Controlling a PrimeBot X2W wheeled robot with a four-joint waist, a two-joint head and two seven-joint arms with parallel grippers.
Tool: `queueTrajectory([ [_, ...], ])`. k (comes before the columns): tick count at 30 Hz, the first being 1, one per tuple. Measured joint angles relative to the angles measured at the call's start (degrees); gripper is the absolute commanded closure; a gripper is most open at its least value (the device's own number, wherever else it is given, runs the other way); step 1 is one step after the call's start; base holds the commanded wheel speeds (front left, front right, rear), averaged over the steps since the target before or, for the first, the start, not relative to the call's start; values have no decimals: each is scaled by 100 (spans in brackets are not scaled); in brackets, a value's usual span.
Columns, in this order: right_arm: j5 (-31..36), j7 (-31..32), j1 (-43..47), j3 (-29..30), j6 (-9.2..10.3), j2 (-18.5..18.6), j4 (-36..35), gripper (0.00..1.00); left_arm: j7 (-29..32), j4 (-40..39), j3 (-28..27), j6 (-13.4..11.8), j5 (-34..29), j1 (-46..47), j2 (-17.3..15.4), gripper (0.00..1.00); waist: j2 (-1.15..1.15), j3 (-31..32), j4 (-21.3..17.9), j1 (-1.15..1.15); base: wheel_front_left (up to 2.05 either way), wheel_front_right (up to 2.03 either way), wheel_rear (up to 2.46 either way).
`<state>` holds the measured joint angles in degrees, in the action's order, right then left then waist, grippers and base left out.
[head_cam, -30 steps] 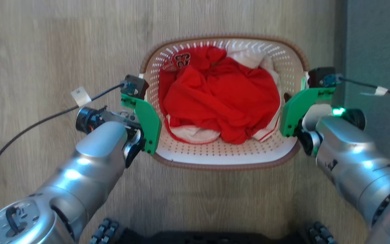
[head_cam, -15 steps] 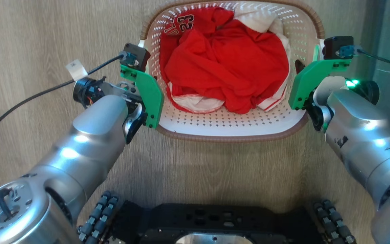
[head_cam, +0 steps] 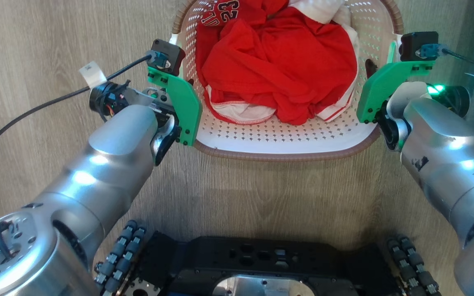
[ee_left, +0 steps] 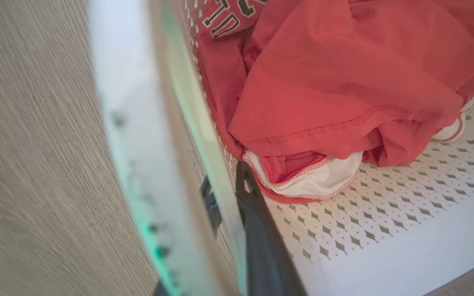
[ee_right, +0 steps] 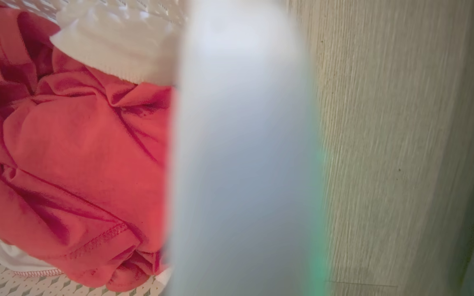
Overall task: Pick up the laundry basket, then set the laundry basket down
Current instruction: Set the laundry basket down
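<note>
The laundry basket (head_cam: 278, 155) is between the two hands, and its red and white clothes (head_cam: 278, 61) are heaped inside, just beyond both hands' fingers. The left hand (ee_left: 222, 177) is at the basket's left side. In the left wrist view one dark finger (ee_left: 257, 230) stands inside the perforated wall and the other just outside it, both close against the wall, so this hand is closed on the basket. The right hand (head_cam: 375, 70) is at the opposite side, and one of its dark fingers shows just inside the right wall. Its wrist view is blurred by a white part of the basket, so I cannot tell how far this hand is open. The wooden floor (head_cam: 261, 197) is under the basket.
</note>
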<state>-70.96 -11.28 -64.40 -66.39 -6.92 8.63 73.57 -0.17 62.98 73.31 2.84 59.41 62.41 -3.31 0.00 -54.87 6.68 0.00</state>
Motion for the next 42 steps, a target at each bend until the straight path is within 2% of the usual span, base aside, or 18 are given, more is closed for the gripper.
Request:
queueTrajectory([
  [12, 32, -40, -56, 7, -1, 26, 32, 100, -64, -42, 1, -43, 0, 0, 3, 100, 0, -51, 41, 0, 0, 0, 0],
  [13, 31, -40, -73, 8, -2, 26, 40, 100, -66, -41, 1, -43, 0, 0, 4, 98, 0, -52, 44, 0, 0, 0, 0],
  [14, 31, -38, -82, 8, -3, 26, 44, 87, -90, -36, 4, -47, 0, 0, 4, 71, 0, -51, 48, 0, 0, 0, 0],
  [15, 32, -32, -86, 10, -16, 29, 47, 38, -160, -29, 21, -71, -30, 0, 4, 15, 0, -48, 51, 0, 0, 0, 0],
  [16, 46, 8, -89, -13, -16, 35, 54, 0, -256, -43, 27, -90, -71, 1, 10, 0, 0, -44, 55, 0, 0, 0, 0],
  [26, 49, 71, -87, 3, -18, 31, 47, 0, -369, -8, 31, -248, -91, 44, 120, 0, 1, 75, 66, 0, 0, 0, 0],
  [31, 38, 508, 36, 90, -18, 32, 47, 0, -452, 113, 16, -322, 33, 13, 122, 0, 1, 282, 36, 0, 0, 0, 0],
  [42, 162, 827, 413, 238, -18, 5, 51, 0, -442, 420, 25, -176, 119, -483, 132, 0, 1, 1130, -72, 0, 0, 0, 0],
])
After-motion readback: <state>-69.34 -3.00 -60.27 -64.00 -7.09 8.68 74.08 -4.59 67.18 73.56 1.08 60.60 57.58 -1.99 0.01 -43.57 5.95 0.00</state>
